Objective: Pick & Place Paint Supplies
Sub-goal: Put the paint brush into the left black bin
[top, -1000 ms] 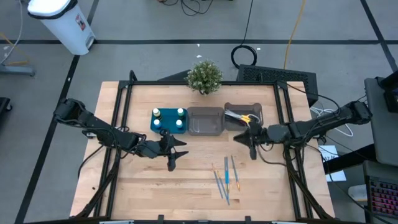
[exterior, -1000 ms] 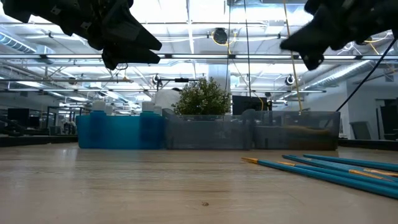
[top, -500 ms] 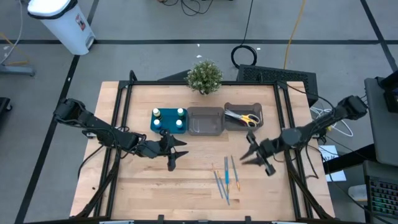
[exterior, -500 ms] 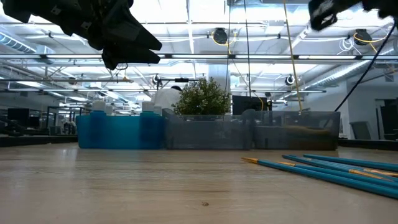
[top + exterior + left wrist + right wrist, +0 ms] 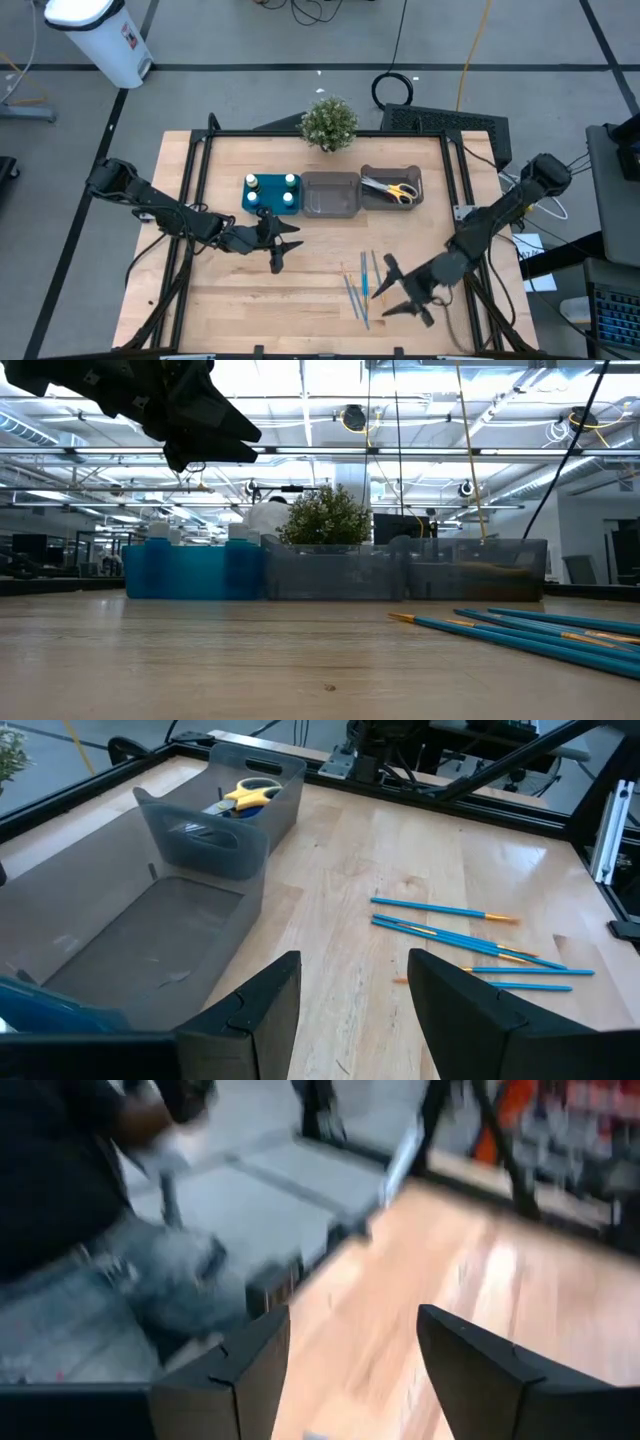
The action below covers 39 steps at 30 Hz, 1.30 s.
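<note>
Now, largest to smallest:
Worktop point(image 5: 240, 290): wooden, centre of frame.
Left pincer point(image 5: 285, 246): fingers apart, empty, left of centre.
Right pincer point(image 5: 390, 290): fingers apart, empty, lower right, beside brushes.
Scissors point(image 5: 392, 187): yellow-handled, in upper-right grey bin point(image 5: 410, 172).
Brushes point(image 5: 362, 284): blue, loose, lower centre.

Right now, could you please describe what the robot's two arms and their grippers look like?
Both arms are dark, nearly black, built from slim jointed segments with black cables trailing along them. The left gripper and the right gripper each end in two dark fingers, which look flat and angular with bevelled edges in the wrist views. I can make out no markings or labels on either arm.
</note>
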{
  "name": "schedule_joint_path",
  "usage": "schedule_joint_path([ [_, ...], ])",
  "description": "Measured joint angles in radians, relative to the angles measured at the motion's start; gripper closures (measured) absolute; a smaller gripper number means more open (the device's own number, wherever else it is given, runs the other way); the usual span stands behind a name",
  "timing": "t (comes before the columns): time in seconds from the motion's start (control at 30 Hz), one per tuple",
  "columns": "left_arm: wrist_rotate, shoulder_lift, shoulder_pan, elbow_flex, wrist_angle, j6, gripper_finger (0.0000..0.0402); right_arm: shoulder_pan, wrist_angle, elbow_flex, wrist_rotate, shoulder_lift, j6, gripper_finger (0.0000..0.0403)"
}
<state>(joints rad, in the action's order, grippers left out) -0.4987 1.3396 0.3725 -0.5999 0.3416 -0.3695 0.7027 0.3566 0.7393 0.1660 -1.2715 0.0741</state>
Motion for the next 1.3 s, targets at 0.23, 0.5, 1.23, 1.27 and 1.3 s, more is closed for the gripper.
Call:
schedule_joint_path([
  [0.23,0.001,0.000,0.000,0.000,0.000,-0.007,0.0211,0.039,-0.198,0.060,0.098,-0.159,-0.270,0.0195],
  [0.5,0.001,0.000,0.000,0.000,0.000,-0.011,0.0211,0.038,-0.305,0.060,0.038,-0.334,-0.528,0.0228],
  [1.23,0.002,0.000,0.000,0.000,-0.001,-0.033,0.0210,0.030,-0.667,0.059,0.046,-0.256,-0.771,0.0282],
  [1.27,0.002,0.000,0.000,0.000,-0.001,-0.033,0.0211,0.030,-0.687,0.059,0.055,-0.244,-0.772,0.0284],
  [1.3,0.002,0.000,0.000,0.000,-0.001,-0.033,0.0210,0.030,-0.710,0.059,0.065,-0.233,-0.773,0.0286],
])
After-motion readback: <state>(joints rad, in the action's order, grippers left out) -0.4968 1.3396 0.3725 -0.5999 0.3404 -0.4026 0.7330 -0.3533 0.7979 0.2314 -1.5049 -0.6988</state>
